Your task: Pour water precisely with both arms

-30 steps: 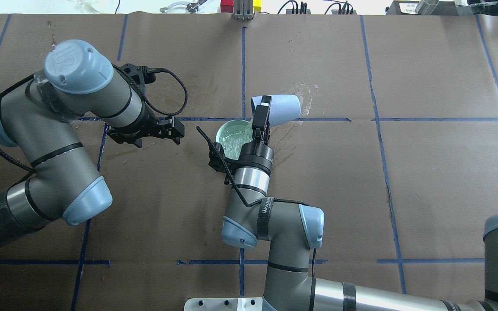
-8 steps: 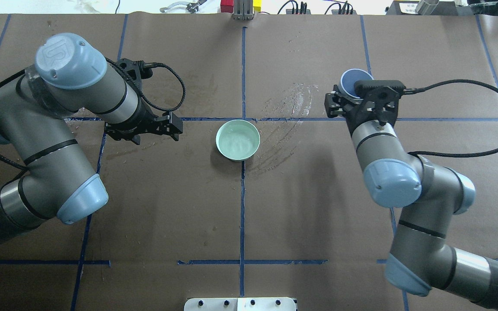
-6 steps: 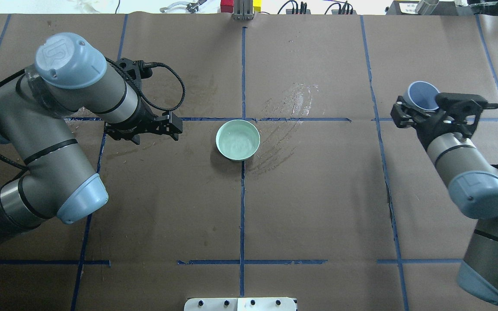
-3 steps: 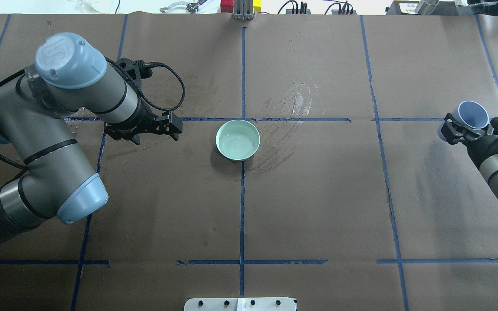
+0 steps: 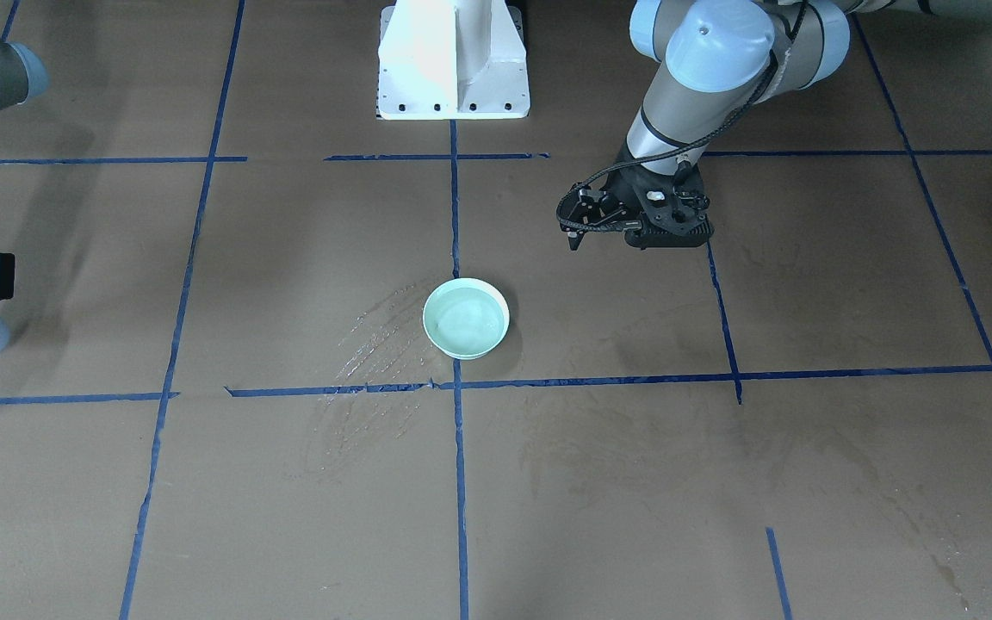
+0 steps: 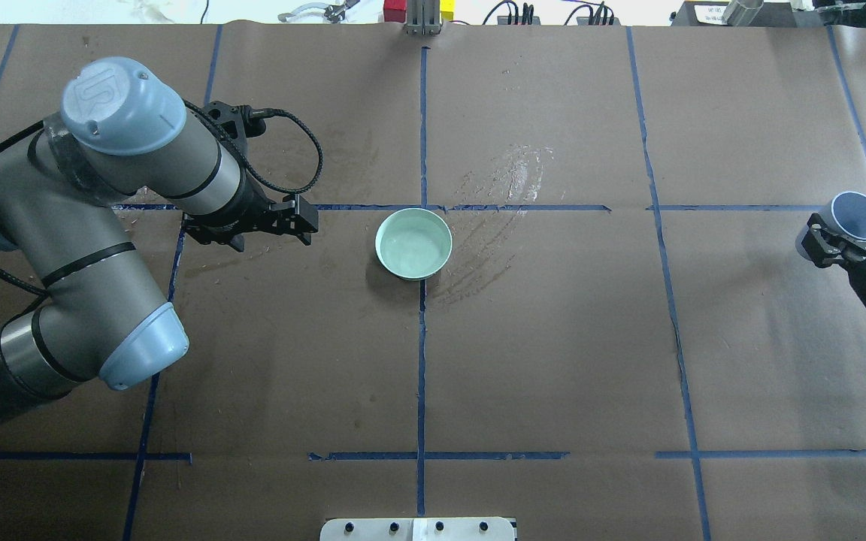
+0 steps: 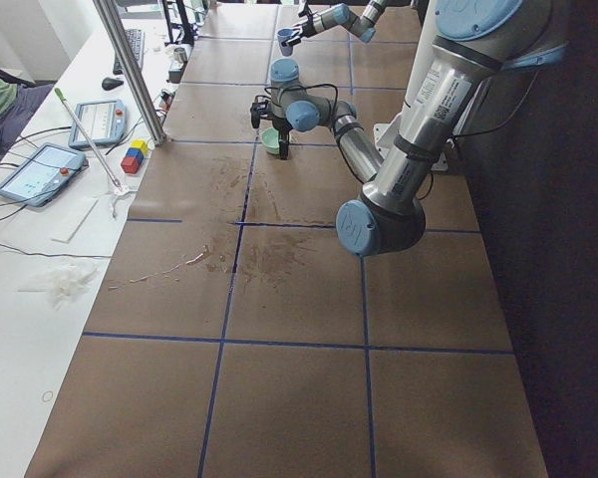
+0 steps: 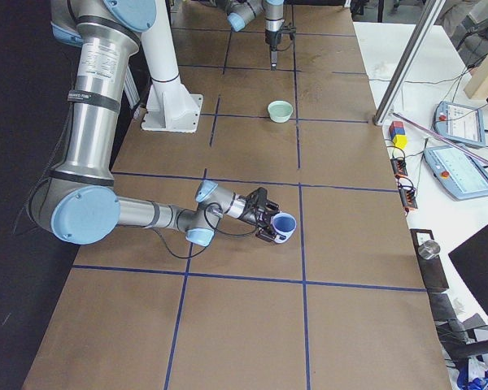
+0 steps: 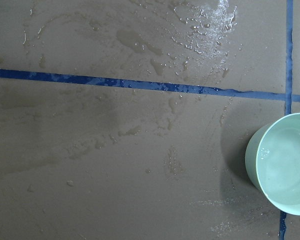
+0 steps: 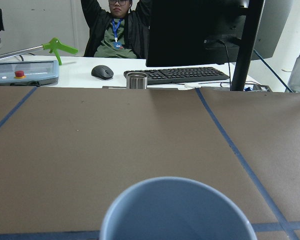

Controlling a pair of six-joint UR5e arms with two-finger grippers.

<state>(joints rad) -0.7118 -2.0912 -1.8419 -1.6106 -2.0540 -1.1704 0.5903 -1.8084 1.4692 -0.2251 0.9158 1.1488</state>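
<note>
A mint-green bowl (image 6: pixel 413 243) (image 5: pixel 466 318) stands at the table's middle, and the water (image 9: pixel 288 167) lies in it as a faint sheen. My right gripper (image 6: pixel 843 239) is shut on a blue cup (image 6: pixel 857 215) (image 8: pixel 285 225) (image 10: pixel 180 210), held upright low over the table's right end, far from the bowl. The cup's inside looks empty in the right wrist view. My left gripper (image 6: pixel 311 225) (image 5: pixel 571 228) hovers open to the left of the bowl with nothing between its fingers.
Glistening wet streaks (image 6: pixel 508 180) mark the brown paper beside the bowl. The white pedestal (image 5: pixel 453 60) stands at the near edge. Beyond the table's far edge a person (image 10: pixel 117 25) sits at a desk with a keyboard (image 10: pixel 177 75) and a metal cup (image 10: pixel 136 80).
Five seconds ago the right gripper held the cup tipped over the bowl. Since then it has righted the cup and carried it to the table's right end. The left arm has barely moved.
</note>
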